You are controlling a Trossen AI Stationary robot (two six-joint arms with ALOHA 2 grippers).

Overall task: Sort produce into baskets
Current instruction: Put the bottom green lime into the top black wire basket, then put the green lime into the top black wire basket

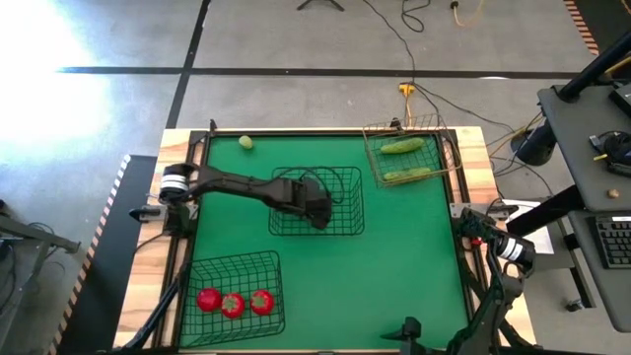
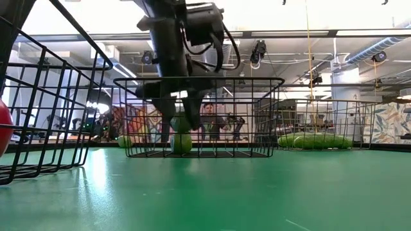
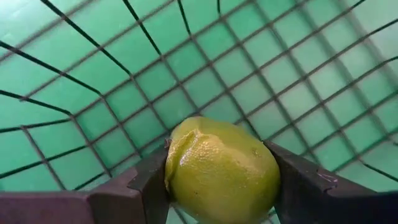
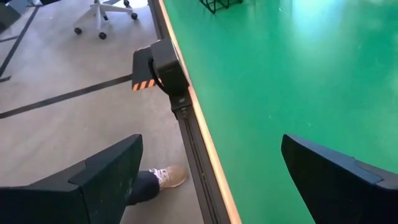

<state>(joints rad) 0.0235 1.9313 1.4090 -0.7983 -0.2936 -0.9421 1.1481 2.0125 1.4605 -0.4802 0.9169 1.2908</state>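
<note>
My left gripper (image 1: pixel 317 213) reaches down into the middle dark wire basket (image 1: pixel 347 176) and is shut on a pale yellow-green round fruit (image 3: pixel 221 168). In the low view this fruit (image 2: pixel 182 122) hangs right above a second like fruit (image 2: pixel 182 142) that rests on the basket floor. A third one (image 1: pixel 245 142) lies on the green table at the far left. Three red tomatoes (image 1: pixel 234 302) lie in the near-left dark basket (image 1: pixel 197 268). Two green cucumbers (image 1: pixel 404 160) lie in the tan basket (image 1: pixel 373 158) at the far right. My right gripper (image 4: pixel 211 186) is open and empty by the table's near edge. My left gripper pinches the fruit by two opposite sides (image 3: pixel 174 163) between its two fingers (image 3: pixel 149 183). The fingers come from above, pointing down into the basket. The fruit is held clear of the basket floor; whether it touches the fruit below, I cannot tell.
The middle basket's wire walls (image 2: pixel 270 115) stand around my left gripper. The green table between the baskets (image 1: pixel 394 266) is open. A person's shoe (image 4: pixel 166 177) shows on the floor beside the table edge (image 4: pixel 199 149) in the right wrist view.
</note>
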